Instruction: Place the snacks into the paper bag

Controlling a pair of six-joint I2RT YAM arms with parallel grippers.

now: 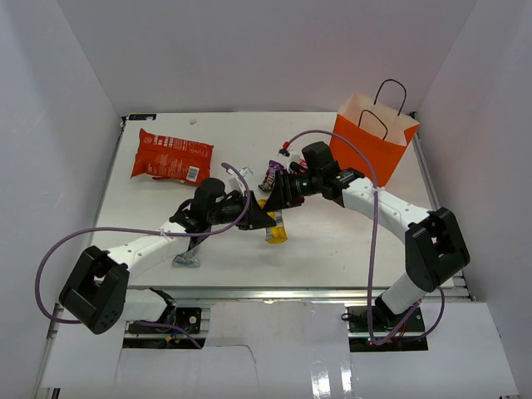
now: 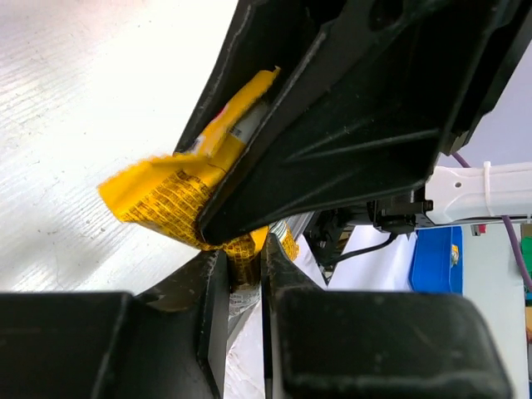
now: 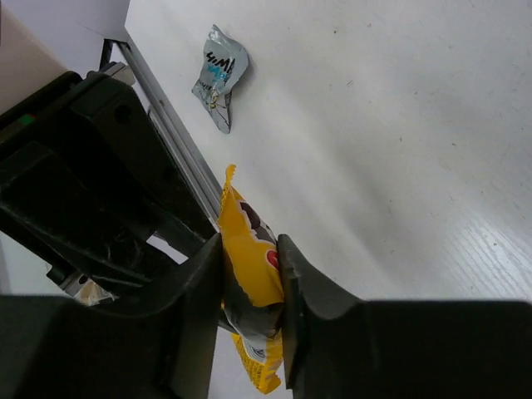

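Observation:
Both grippers meet at mid-table on one yellow candy wrapper (image 1: 276, 231). My right gripper (image 1: 274, 199) is shut on the wrapper's middle (image 3: 243, 218), seen between the jaws in the right wrist view (image 3: 251, 259). My left gripper (image 1: 263, 218) pinches the same wrapper's (image 2: 158, 195) lower edge, its jaws nearly closed (image 2: 245, 253). The orange paper bag (image 1: 374, 143) stands upright at the back right, open. The red-orange chip bag (image 1: 170, 156) lies flat at the back left. A silver-blue wrapper (image 1: 187, 259) lies by the left arm and shows in the right wrist view (image 3: 218, 73).
A purple wrapper (image 1: 271, 173) lies just behind the right gripper, and a small pink wrapper (image 1: 285, 150) lies beside it, to the right. White walls enclose the table on three sides. A purple cable (image 1: 366, 166) loops over the right arm near the bag.

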